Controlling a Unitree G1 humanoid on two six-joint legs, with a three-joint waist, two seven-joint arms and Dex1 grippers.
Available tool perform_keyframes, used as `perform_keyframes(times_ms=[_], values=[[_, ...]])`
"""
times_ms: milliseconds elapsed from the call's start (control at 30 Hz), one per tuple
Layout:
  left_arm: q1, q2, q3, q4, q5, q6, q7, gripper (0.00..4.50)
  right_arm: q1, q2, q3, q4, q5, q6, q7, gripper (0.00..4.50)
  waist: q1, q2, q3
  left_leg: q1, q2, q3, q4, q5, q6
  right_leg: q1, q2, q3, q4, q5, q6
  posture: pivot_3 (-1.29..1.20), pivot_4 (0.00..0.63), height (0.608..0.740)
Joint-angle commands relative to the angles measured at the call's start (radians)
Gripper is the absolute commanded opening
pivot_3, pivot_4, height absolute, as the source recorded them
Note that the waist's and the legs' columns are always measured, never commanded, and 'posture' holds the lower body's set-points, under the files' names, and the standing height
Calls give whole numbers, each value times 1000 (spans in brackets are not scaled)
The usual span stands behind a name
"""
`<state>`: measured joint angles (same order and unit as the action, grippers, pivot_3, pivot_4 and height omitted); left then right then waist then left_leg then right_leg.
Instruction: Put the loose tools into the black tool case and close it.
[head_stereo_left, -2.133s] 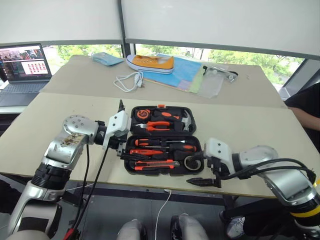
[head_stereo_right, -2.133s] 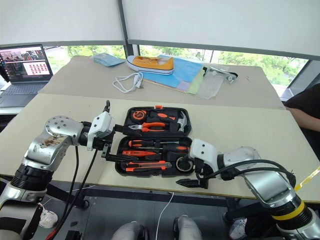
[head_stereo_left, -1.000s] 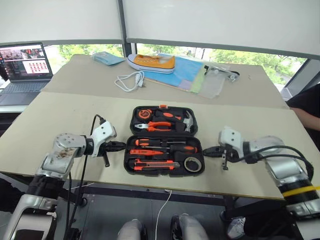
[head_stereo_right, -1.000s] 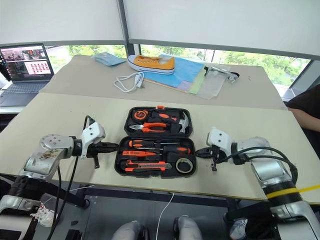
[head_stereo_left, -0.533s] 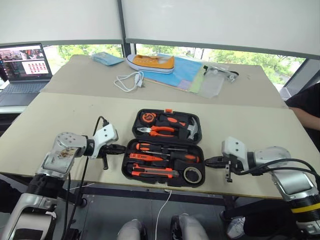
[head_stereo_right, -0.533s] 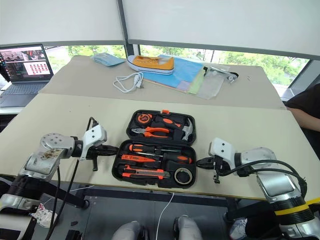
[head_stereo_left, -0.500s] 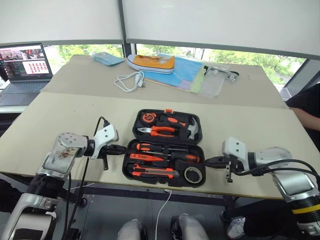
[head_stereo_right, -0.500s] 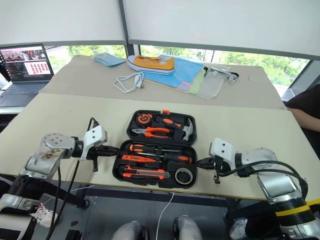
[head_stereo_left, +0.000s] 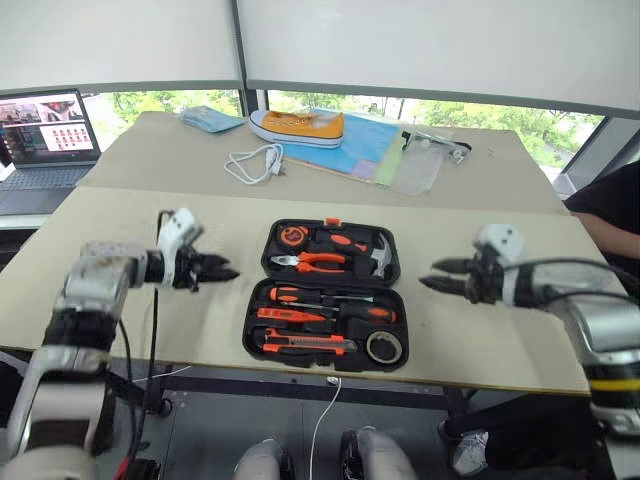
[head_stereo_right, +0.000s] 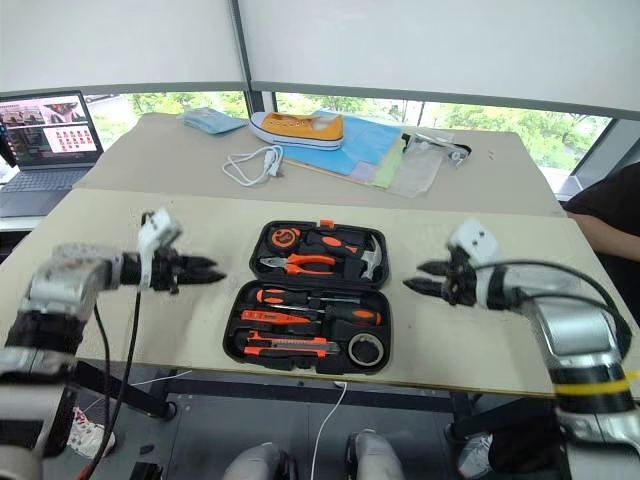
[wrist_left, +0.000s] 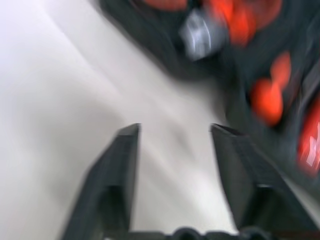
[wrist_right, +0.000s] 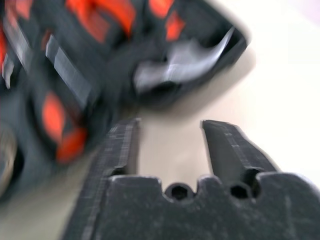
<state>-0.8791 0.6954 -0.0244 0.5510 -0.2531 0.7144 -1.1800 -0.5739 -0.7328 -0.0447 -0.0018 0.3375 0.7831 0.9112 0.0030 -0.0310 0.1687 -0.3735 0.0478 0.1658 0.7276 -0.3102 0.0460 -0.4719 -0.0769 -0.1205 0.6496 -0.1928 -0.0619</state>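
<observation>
The black tool case (head_stereo_left: 326, 280) lies open and flat at the table's middle, its orange latch (head_stereo_left: 333, 222) on the far edge. Its near half holds two orange-and-black screwdrivers (head_stereo_left: 330, 296), a slim red screwdriver (head_stereo_left: 285, 313) and the utility knife (head_stereo_left: 305, 346). Pliers (head_stereo_left: 315, 262) and a hammer (head_stereo_left: 378, 255) sit in the far half. My left gripper (head_stereo_left: 228, 272) hovers left of the case, open and empty, pointing at it. My right gripper (head_stereo_left: 430, 274) hovers to the case's right, also open and empty. The wrist views show both pairs of fingers (wrist_left: 125, 165) (wrist_right: 225, 145) spread apart.
A tape roll (head_stereo_left: 380, 347) and a tape measure (head_stereo_left: 291, 236) also sit in the case. On the far table are a laptop (head_stereo_left: 45, 135), a white cable (head_stereo_left: 252, 163), a yellow shoe (head_stereo_left: 297, 127), a blue cloth (head_stereo_left: 212, 117) and plastic sleeves (head_stereo_left: 400, 165). A person (head_stereo_left: 610, 215) sits at the right edge.
Both grippers were shut and low beside the case. They have lifted off the table and opened, with the wrists rolled. The case still lies open with the tools in it.
</observation>
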Motion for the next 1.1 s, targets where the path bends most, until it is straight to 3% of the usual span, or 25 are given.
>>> perform_keyframes(times_ms=[33,67,200,433,467,533,567,633,733,767,867,933,1100], values=[[-94,-52,16,133,10,36,81,4288,-85,47,10,85,-15,50,-78,4172,-2,0,0,0,0,0,0,0,0,0,0,0,0,0,0,0,150,718],[-135,-80,17,188,17,46,115,4483,-124,75,25,136,-33,56,-111,4452,-3,0,0,-1,-1,0,0,0,0,0,0,0,-1,0,0,0,150,718],[-207,-149,-6,326,54,5,149,4483,-235,155,45,301,-65,85,-188,4452,-15,0,0,-4,-2,1,0,0,0,-2,-1,-1,-1,4,-7,0,150,718],[-222,-198,-3,397,79,-57,176,4483,-257,197,62,365,-74,112,-213,4452,-23,0,0,-6,-1,2,-1,0,0,-3,0,-3,-1,5,-7,0,150,718],[-218,-201,-2,398,81,-62,178,4234,-252,202,63,360,-74,119,-215,4488,-24,0,0,-6,-2,2,-1,0,0,-4,-1,-2,-1,5,-7,0,150,718],[-212,-204,2,399,82,-65,182,3808,-243,211,64,353,-75,123,-220,3958,-25,0,0,-5,-1,2,0,0,0,-4,-1,-2,-1,4,-7,0,150,718],[-206,-203,2,396,82,-66,180,3417,-239,217,63,350,-73,128,-222,3766,-26,0,0,-5,-2,2,0,0,0,-4,-1,-2,0,4,-7,0,150,718],[-199,-201,3,392,83,-65,172,2532,-235,228,59,345,-68,141,-226,2957,-29,0,0,-4,-1,2,0,0,0,-4,-1,-1,1,4,-5,0,150,718],[-191,-198,10,386,84,-60,164,1731,-231,240,55,339,-67,151,-233,2163,-30,0,0,-3,-1,3,0,1,-1,-4,-1,0,3,4,-5,0,150,718],[-190,-197,14,386,82,-56,162,1175,-232,243,54,341,-67,152,-235,1699,-30,0,0,-2,-1,3,0,1,-1,-4,-1,0,4,3,-5,0,150,718],[-189,-197,25,384,80,-51,156,197,-232,248,55,345,-71,152,-240,663,-27,1,0,0,-2,3,0,1,-1,-2,-3,1,6,3,-4,0,150,718],[-187,-198,29,379,81,-46,151,0,-234,249,54,347,-74,152,-241,81,-27,0,-1,1,-2,4,1,1,-1,-1,-3,1,6,1,-1,0,150,718],[-169,-199,34,337,72,-19,129,0,-243,251,40,347,-74,145,-248,81,-27,0,-1,3,-2,4,1,1,-1,-1,-4,2,8,0,0,0,150,718]])
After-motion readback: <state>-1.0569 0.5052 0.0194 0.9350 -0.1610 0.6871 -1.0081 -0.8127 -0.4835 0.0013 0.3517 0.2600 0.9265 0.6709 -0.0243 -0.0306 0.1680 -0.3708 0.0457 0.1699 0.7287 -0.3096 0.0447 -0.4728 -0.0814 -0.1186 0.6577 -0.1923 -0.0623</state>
